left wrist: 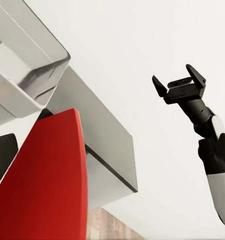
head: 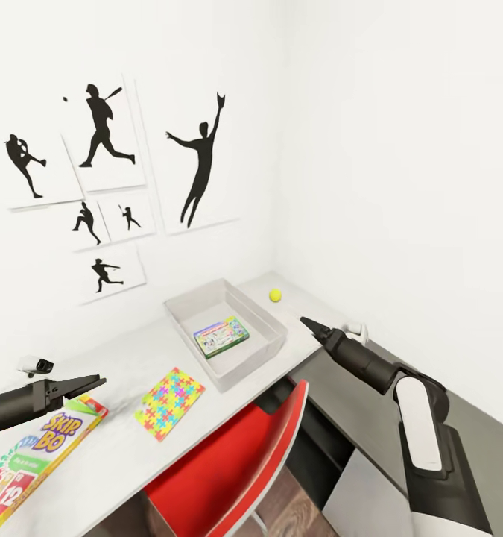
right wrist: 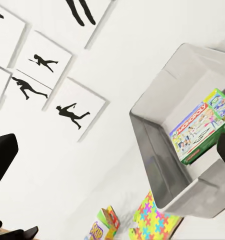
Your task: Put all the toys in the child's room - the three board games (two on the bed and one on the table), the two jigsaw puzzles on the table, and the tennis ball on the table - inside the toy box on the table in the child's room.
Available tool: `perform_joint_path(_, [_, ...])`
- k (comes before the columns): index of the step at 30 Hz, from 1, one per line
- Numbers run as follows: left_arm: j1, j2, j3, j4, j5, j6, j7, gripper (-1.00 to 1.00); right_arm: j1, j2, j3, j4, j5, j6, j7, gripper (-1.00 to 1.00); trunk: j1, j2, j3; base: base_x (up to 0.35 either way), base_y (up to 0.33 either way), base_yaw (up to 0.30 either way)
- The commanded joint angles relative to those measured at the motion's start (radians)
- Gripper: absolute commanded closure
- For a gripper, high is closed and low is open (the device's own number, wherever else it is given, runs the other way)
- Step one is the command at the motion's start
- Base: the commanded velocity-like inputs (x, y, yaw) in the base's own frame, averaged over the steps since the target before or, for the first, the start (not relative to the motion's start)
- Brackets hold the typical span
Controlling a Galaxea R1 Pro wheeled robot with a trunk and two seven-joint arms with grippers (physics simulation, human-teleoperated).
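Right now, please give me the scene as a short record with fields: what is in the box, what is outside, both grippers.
toy box: holds one green-edged board game
table: Skip-Bo game, jigsaw puzzle, tennis ball, all outside the box
left gripper: empty, above the Skip-Bo game
right gripper: open, empty
red chair: at the table edge

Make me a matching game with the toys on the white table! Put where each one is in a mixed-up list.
Things:
1. tennis ball
2. green-edged board game
3. jigsaw puzzle
4. Skip-Bo game

Places:
A. inside the toy box
B. under the left pincer
C. near the table's far corner
D. flat on the table between the Skip-Bo game and the toy box

Pairs: 1-C, 2-A, 3-D, 4-B
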Motion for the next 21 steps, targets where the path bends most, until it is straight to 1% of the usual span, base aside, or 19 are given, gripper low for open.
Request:
perform_joint_path(1, [-0.001,0.001,0.000,0.000,-0.001,0.011,-0.004,-1.00,0.002,0.001,-0.003,0.000,0.006,0.005,0.010,-1.00,0.001,-0.002,-0.001,-0.021,0.000,-0.207])
perform_joint_path(10, [0.000,0.000,0.000,0.000,-0.001,0.011,-0.004,-1.00,0.050,0.001,-0.001,0.001,0.006,-0.003,0.018,-1.00,0.001,-0.002,0.011,-0.084,0.017,-0.207])
perform_joint_path(15, [0.000,0.001,0.000,0.000,-0.001,0.011,-0.004,-1.00,0.089,0.001,0.000,0.001,0.006,-0.008,0.020,-1.00,0.001,-0.002,0.017,-0.029,0.010,-0.202])
perform_joint_path(17, [0.000,0.001,0.000,0.000,-0.001,0.011,-0.004,-1.00,0.108,0.001,-0.001,0.001,0.007,-0.011,0.020,-1.00,0.001,-0.002,0.019,-0.010,0.003,-0.126])
perform_joint_path(21, [0.000,0.000,0.000,0.000,-0.001,0.011,-0.004,-1.00,0.125,0.002,0.000,0.002,0.011,-0.016,0.020,-1.00,0.001,-0.002,0.020,-0.004,0.001,-0.056])
